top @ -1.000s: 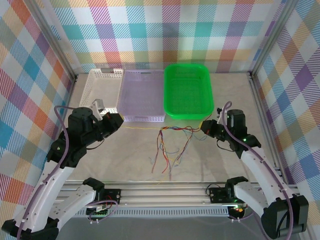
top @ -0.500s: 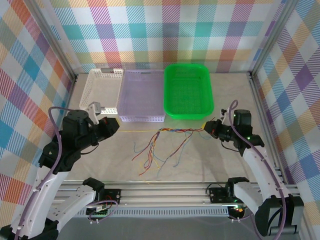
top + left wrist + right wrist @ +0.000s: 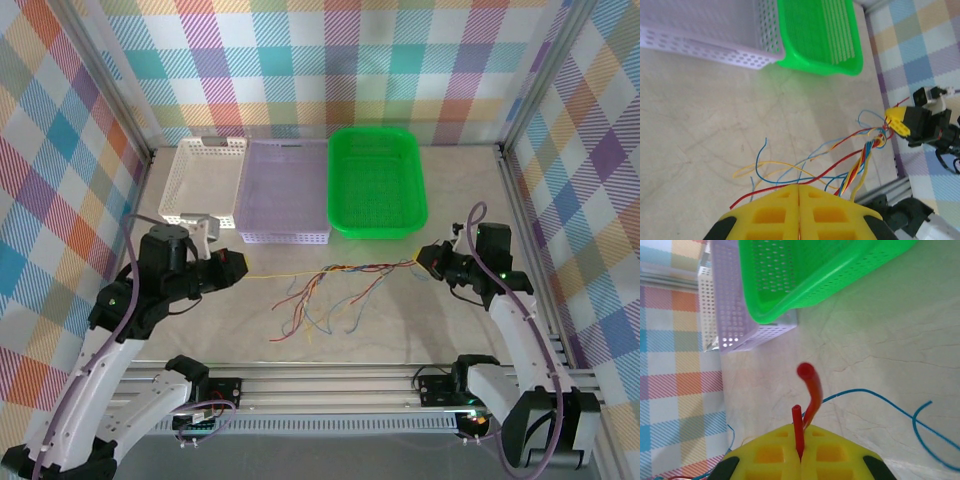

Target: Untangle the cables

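My biggest worry is the knot. Both sets of fingers are clamped tight: the left gripper [image 3: 238,269] has a yellow strand at 9 o'clock of the cables [image 3: 345,271], and the right gripper [image 3: 422,258] pinches a red one at 3 o'clock. The twisted stretch between them looks taut, and I judge that pulling wider could cinch the braid instead of opening it. A lesser risk is that wire this thin slips from the pads. The loose ends trailing toward 6 o'clock could also drag and snag.

Around the cell stand checked cloth walls [image 3: 60,150]. Below lies a pale, smooth, marbled desk [image 3: 460,200]. At 12 o'clock sit the green basket [image 3: 378,185], the lilac basket [image 3: 285,190] and the white basket [image 3: 200,175].
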